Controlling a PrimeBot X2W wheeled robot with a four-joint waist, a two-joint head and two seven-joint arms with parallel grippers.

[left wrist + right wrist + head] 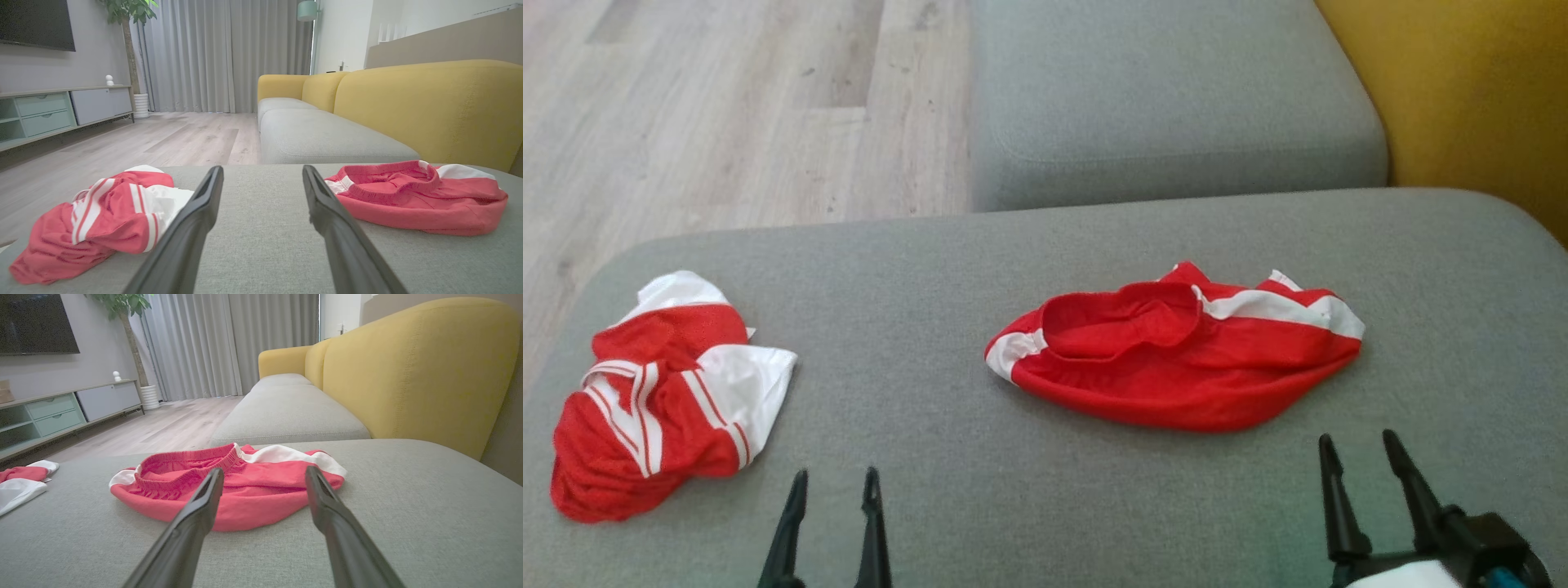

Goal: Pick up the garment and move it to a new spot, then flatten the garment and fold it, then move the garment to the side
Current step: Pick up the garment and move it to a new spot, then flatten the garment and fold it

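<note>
While both claws point spread and empty across a grey cushion [931,457], the left claw [837,474] cut off by the frame's bottom edge and the right claw [1358,438] just short of them, the red shorts [1176,376] lie mid-cushion. Well apart, at the cushion's left end, sits a crumpled red-and-white garment [662,400], possibly a jersey, its bunched folds hiding its shape.
</note>
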